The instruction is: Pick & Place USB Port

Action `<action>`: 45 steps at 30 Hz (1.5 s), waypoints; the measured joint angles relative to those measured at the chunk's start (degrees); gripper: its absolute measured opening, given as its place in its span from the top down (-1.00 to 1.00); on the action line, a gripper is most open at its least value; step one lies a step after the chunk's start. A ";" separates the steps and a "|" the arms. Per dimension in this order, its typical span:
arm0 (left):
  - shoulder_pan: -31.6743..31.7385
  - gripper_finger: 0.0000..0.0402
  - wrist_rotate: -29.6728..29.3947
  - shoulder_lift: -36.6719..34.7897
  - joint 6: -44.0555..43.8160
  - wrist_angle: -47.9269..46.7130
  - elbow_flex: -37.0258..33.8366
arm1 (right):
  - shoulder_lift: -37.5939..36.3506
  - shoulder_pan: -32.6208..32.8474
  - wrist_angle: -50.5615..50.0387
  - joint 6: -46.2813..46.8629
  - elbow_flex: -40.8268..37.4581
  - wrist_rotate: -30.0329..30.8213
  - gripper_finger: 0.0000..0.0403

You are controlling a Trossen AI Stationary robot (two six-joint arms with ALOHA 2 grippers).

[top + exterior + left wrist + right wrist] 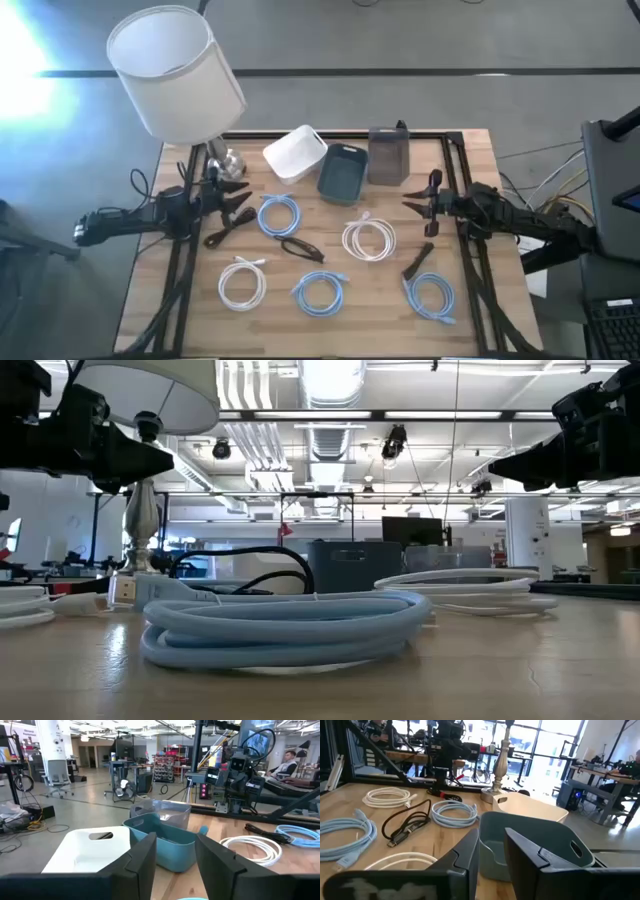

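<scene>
I see both arms parked at tabletop [470, 300] edges. Left end effector [236, 196] spread, empty; right end effector [417, 200] spread, empty. Cables untouched, teal bin [342, 172] awaiting.

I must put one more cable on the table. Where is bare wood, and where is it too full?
Free: the front left corner, left of the white coil, and the strip behind the right gripper, right of the clear bin. Crowded: the middle, between blue coil, black cable and white cable; also the back, with white bin and teal bin.
</scene>
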 joint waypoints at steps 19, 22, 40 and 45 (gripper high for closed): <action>-0.02 0.30 -0.01 0.02 0.00 0.02 -0.01 | -0.01 0.00 0.00 0.00 0.01 -0.01 0.65; -0.02 0.30 -0.01 0.02 0.00 0.02 -0.02 | 0.01 0.00 0.02 0.00 0.00 0.00 0.63; -0.02 0.30 -0.02 0.00 0.00 0.02 -0.02 | -0.01 0.02 0.00 0.00 0.00 -0.02 0.60; -0.01 0.30 -0.01 0.00 0.00 0.00 -0.01 | 0.00 0.00 0.01 0.00 0.00 0.00 0.65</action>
